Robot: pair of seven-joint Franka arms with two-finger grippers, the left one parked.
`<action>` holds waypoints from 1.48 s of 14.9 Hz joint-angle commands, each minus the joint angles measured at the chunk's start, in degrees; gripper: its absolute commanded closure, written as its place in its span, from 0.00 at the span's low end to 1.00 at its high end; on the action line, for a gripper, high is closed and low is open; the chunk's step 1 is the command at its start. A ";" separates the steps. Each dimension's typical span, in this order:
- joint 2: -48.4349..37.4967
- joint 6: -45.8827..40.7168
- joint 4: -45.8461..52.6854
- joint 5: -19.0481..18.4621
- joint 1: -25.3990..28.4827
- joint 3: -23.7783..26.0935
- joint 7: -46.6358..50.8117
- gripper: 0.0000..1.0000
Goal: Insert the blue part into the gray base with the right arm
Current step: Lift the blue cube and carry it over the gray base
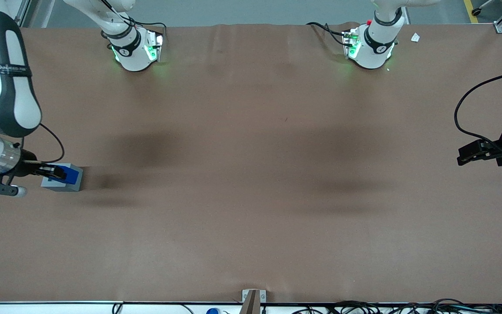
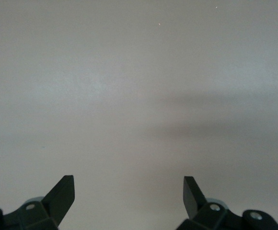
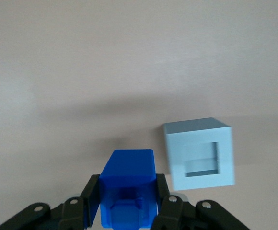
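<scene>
Right now the small bright blue plastic block (image 3: 128, 184) is sitting clamped between the two black fingers (image 3: 92, 196) of the working arm's gripper (image 3: 127, 201), one finger pressing on each of its side faces. Its smooth end is pointing away from the wrist camera, while the end nearest the camera is showing a narrower stepped portion tucked between the fingers. The block is hanging clear of the brown table covering (image 3: 81, 72), casting a soft shadow on it.

Just beside the held block, apart from it and not touching, the light gray cube-like base (image 3: 199, 153) is resting on the table, its square socket (image 3: 201, 159) facing upward and standing unfilled.

Seen from the front camera, the blue part (image 1: 69, 175) is overlapping the gray base (image 1: 61, 182), so that view is not settling how high above it the block is hanging. The gripper (image 1: 54, 172) is reaching over the base from the working arm's end of the table, and the white and black jointed arm (image 1: 5, 109) is bending down toward it, with a thin black cable (image 1: 57, 146) looping above the wrist.
</scene>
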 commanded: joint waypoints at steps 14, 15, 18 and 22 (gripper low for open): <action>1.45 1.24 -0.13 0.25 -7.32 0.94 -11.70 0.76; 1.54 1.50 -0.13 0.25 -7.67 0.94 -11.79 0.76; 2.41 2.73 -0.22 0.16 -8.03 0.94 -11.87 0.76; 3.29 3.26 -0.22 0.16 -8.12 0.85 -11.96 0.76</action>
